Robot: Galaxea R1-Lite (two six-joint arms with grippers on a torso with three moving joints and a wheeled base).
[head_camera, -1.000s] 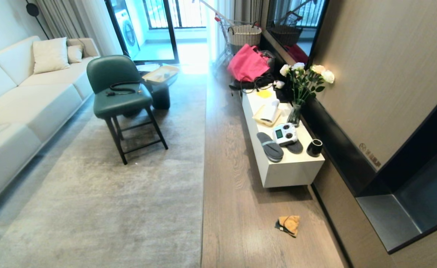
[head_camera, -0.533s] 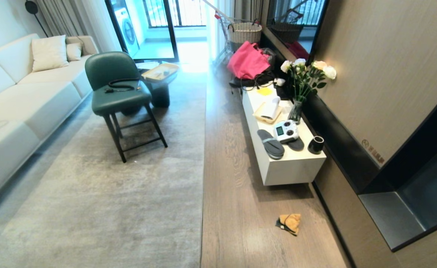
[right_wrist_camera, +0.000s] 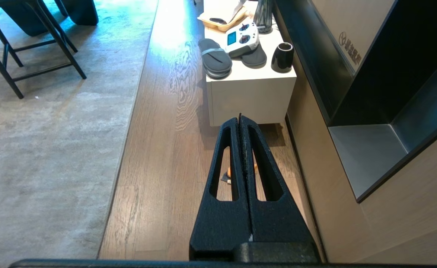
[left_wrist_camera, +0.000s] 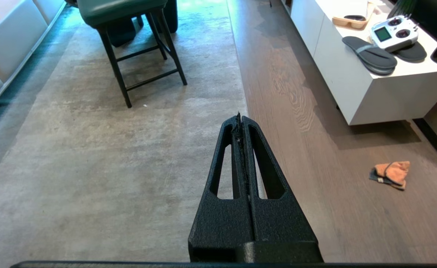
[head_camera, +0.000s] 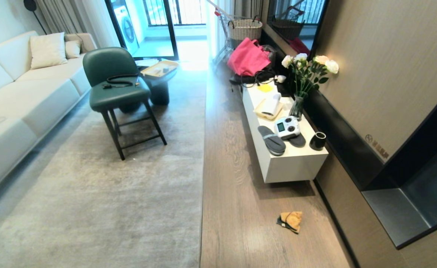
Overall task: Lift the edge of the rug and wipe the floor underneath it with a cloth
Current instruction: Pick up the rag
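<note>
- Since the earlier head frames the whole scene has slid slightly, so the camera has shifted; nothing in the room has changed place.
- Lower right of centre in the head view, the cloth [head_camera: 290, 221] lies crumpled on the floor [head_camera: 237, 208], in front of the white cabinet [head_camera: 293, 167].
- Down the middle of that view, the rug edge [head_camera: 203, 178] lies flat against the planks, well apart from the cloth.
- The left gripper [left_wrist_camera: 240, 121] has its fingers pressed together, holding nothing, above the rug border.
- The right gripper [right_wrist_camera: 240, 120] is likewise closed and empty, with the cloth [right_wrist_camera: 226, 175] glimpsed through its finger slots.
- On the rug at the upper left stands a green chair [head_camera: 114, 85].
</note>
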